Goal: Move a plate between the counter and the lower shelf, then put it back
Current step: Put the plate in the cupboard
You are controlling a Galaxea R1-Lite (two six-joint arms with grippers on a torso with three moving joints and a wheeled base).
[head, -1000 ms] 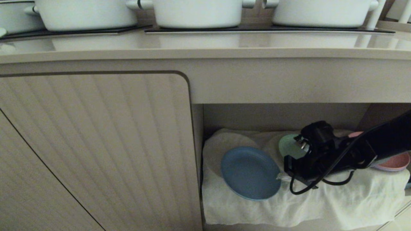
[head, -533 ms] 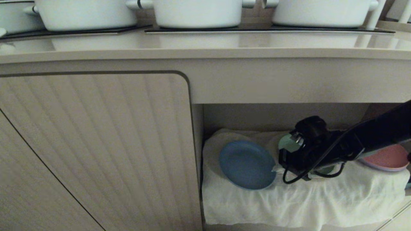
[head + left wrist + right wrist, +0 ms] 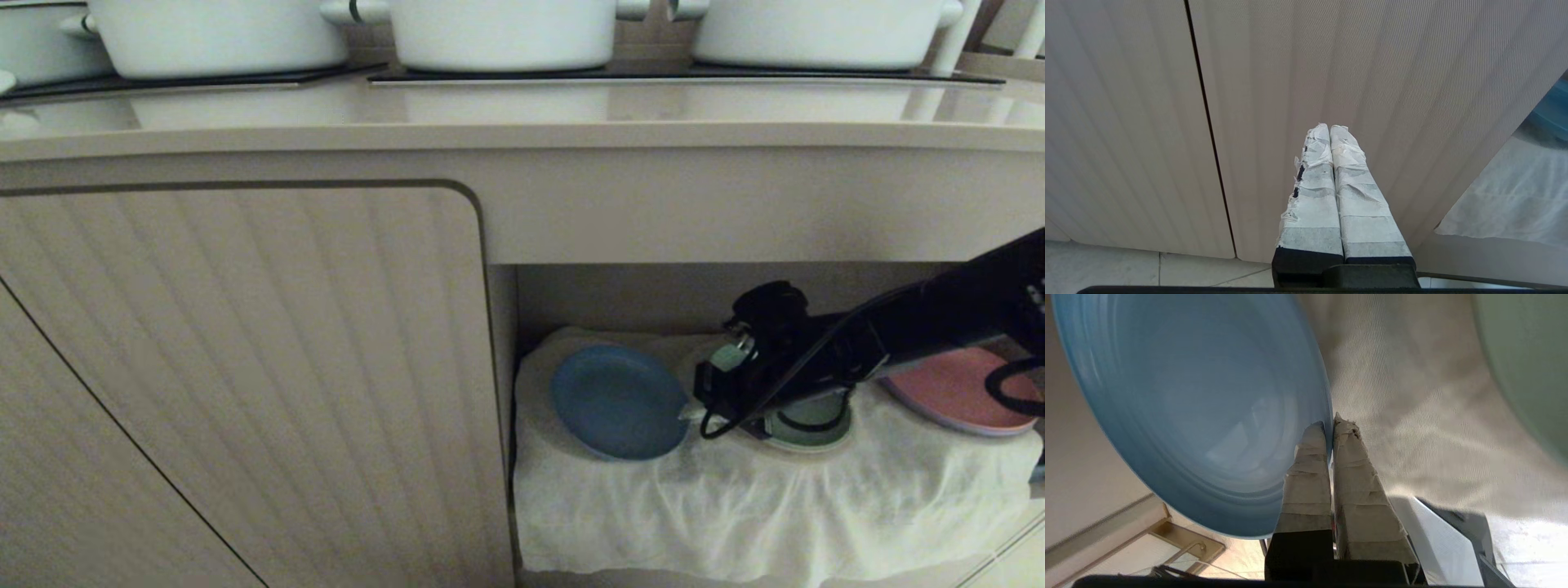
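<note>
The right gripper is clenched on the rim of the plate: in the right wrist view its two tape-wrapped fingers pinch the light-blue edge between them, one on the plate's upper face, the other beneath. In the head view the right gripper meets the plate at the side nearest the arm. The black right arm enters from the right edge of that view and reaches into the lower shelf, with a black cable looping below the wrist.

The plate sits inside the recess toward its left wall, over the white cloth; whether it rests flat on the cloth or is held slightly above it cannot be told. The cloth covers the shelf floor and hangs over its front edge.

A green plate lies just beside the blue one, largely hidden behind the wrist. A pink plate lies farther right, partly under the arm.

The counter runs above the recess, carrying white pots on black cooktop panels. A ribbed cabinet door stands left of the recess.

The left gripper is parked in front of that ribbed door, fingers pressed together and holding nothing.
</note>
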